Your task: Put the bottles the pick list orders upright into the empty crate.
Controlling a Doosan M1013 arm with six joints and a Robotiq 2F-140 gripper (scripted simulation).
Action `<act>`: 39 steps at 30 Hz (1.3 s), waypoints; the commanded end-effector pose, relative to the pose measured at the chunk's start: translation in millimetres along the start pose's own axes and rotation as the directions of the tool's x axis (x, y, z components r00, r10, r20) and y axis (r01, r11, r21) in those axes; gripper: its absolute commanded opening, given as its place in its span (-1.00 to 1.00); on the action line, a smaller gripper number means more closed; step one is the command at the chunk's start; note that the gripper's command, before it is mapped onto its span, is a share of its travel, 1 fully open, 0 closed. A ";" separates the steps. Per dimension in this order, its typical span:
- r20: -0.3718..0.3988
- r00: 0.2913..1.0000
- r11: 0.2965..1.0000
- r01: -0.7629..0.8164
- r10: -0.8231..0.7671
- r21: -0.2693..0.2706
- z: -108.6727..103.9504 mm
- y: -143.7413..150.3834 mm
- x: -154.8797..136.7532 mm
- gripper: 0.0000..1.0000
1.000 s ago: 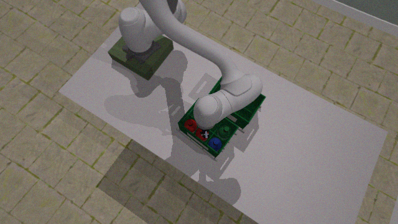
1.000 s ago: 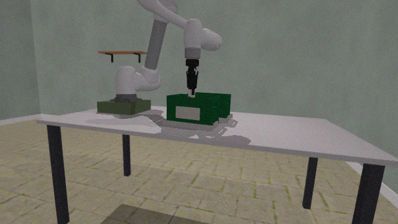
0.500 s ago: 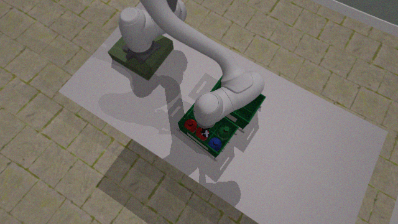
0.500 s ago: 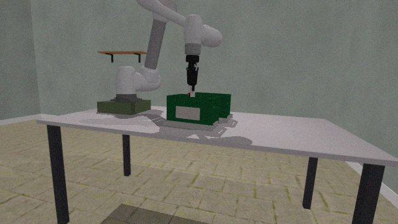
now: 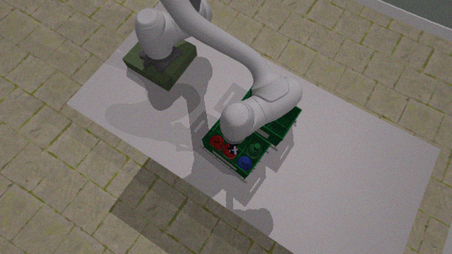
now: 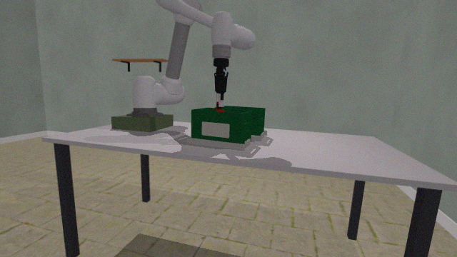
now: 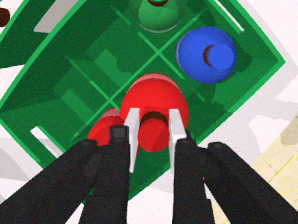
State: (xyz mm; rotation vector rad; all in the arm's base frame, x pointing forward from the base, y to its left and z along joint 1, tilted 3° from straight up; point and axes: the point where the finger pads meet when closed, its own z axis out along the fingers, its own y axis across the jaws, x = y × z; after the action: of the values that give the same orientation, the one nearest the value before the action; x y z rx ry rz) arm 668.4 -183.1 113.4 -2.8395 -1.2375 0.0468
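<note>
Green crate [image 7: 262, 76] on tabletop [image 5: 353, 169] holds four bottles: two red, one blue [image 7: 208, 55], one green [image 7: 158, 3]. Hand [image 7: 154, 129] closed on neck of one red bottle [image 7: 154, 99], which is being lifted out of its compartment

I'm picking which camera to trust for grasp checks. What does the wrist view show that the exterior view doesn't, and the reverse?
Only the wrist view shows the crate's inside: its dividers, the green bottle, the blue bottle, a second red bottle, and both white fingertips closed on the neck of the red bottle.

Only the exterior view shows the whole arm, its olive base, the table with its legs, the wall shelf and the crate's outer label panel.

Both show the gripper, the gripped red bottle and the green crate.
</note>
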 end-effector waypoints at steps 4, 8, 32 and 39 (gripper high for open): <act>0.002 1.000 1.000 0.004 -0.004 -0.005 -13.9 2.2 -2.3 -1.00; 0.002 1.000 1.000 0.004 -0.004 -0.005 -20.6 2.2 -2.3 -1.00; 0.002 1.000 1.000 0.004 -0.004 -0.005 -55.6 2.0 -2.2 -1.00; 0.002 1.000 1.000 0.004 -0.004 -0.005 -65.6 2.0 -2.2 -1.00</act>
State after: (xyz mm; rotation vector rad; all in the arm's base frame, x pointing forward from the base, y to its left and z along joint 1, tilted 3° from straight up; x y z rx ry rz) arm 671.2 -184.1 169.8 -2.8381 -1.2387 0.0472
